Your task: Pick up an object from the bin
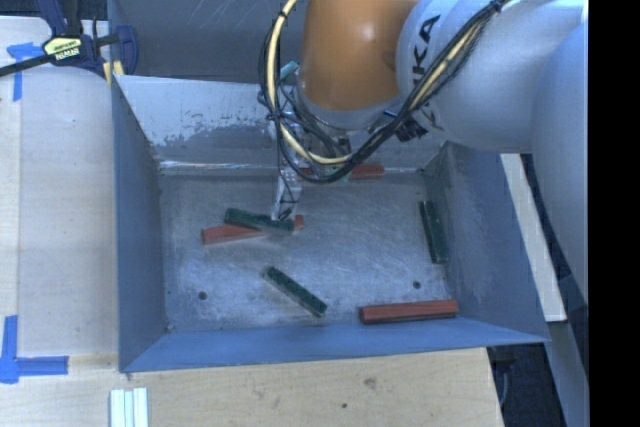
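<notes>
Single camera view, close overhead and slightly oblique, down onto the grey bin [136, 215], arm [500, 65] from the right.

Arm [480, 65] from the right — gripper [287, 211] low, downward.

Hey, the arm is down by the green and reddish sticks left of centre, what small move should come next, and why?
Probably grip the dark green stick at its right end and lift slightly. The end effector is low over that end, and the stick lies across the red-brown stick, on top, so it should come free first. Contact is unclear.
</notes>
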